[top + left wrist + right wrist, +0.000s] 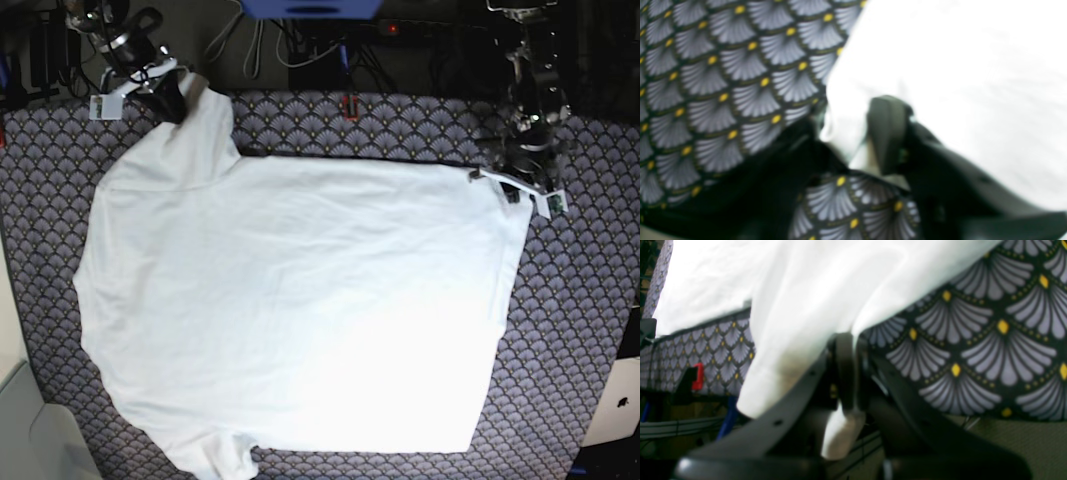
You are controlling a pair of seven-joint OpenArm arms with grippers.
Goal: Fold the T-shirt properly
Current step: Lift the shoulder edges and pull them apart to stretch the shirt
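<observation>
The big white T-shirt (300, 300) is lying spread out on the table cloth (580, 330) with the fan pattern. The right gripper (845, 373) is pinching a sleeve of the shirt at the far edge of the cloth. The left gripper (853, 133) is sitting at the shirt's other far corner, with white cloth between its fingers.

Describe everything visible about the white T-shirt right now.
The plain white short-sleeved cloth T-shirt lies spread almost flat and lightly wrinkled, without print, on the grey fan-patterned table cover. One sleeve, at the far corner, is pinched and lifted by the right gripper. The left gripper has shirt edge between its jaws at the opposite far corner. Another sleeve lies at the near edge.
</observation>
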